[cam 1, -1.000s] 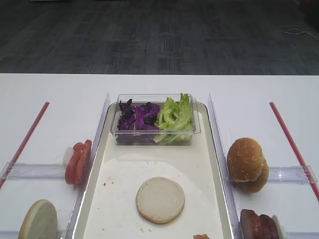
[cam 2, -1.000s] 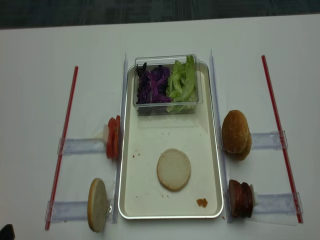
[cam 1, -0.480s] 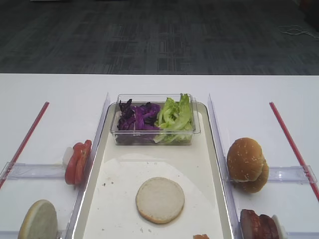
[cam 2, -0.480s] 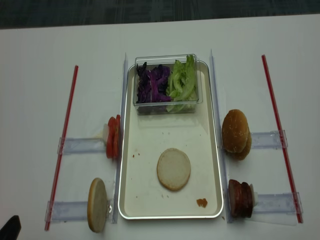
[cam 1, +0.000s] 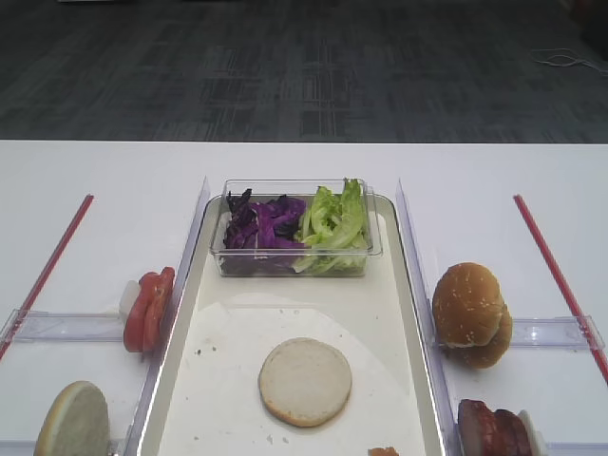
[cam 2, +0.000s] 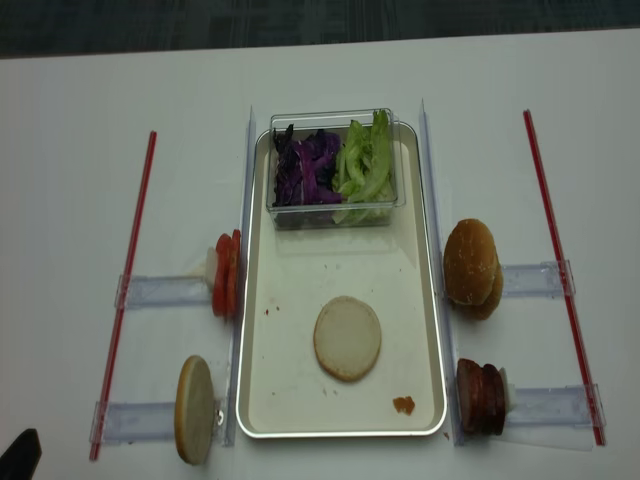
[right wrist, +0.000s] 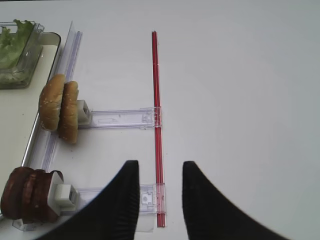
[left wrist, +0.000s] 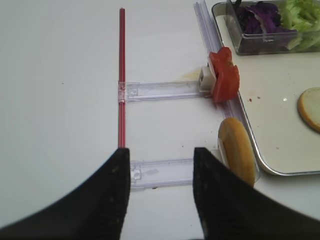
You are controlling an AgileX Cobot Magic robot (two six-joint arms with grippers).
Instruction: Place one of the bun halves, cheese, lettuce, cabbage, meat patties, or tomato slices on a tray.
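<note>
A flat pale bun half (cam 1: 305, 381) (cam 2: 347, 338) lies on the cream tray (cam 2: 300, 280) (cam 1: 237, 323). A second bun half (cam 2: 195, 410) (left wrist: 236, 150) stands on edge left of the tray, in front of the tomato slices (cam 2: 226, 274) (left wrist: 224, 75). Cabbage (cam 1: 266, 223) and lettuce (cam 1: 334, 223) fill a clear box at the tray's far end. Meat patties (cam 2: 481, 397) (right wrist: 27, 195) stand to the right. No cheese is in view. My left gripper (left wrist: 161, 165) is open over the table left of the standing bun half. My right gripper (right wrist: 160, 175) is open right of the patties.
Domed bun tops (cam 1: 470, 313) (right wrist: 60, 112) stand on edge right of the tray. Clear plastic rails (cam 2: 165, 290) hold the food, and red strips (cam 2: 135, 260) (cam 2: 555, 260) run along both sides. An orange crumb (cam 2: 403, 405) lies at the tray's near right corner.
The dark tip of my left gripper has come slightly further into the bottom-left corner of the realsense view. Nothing else has moved.
</note>
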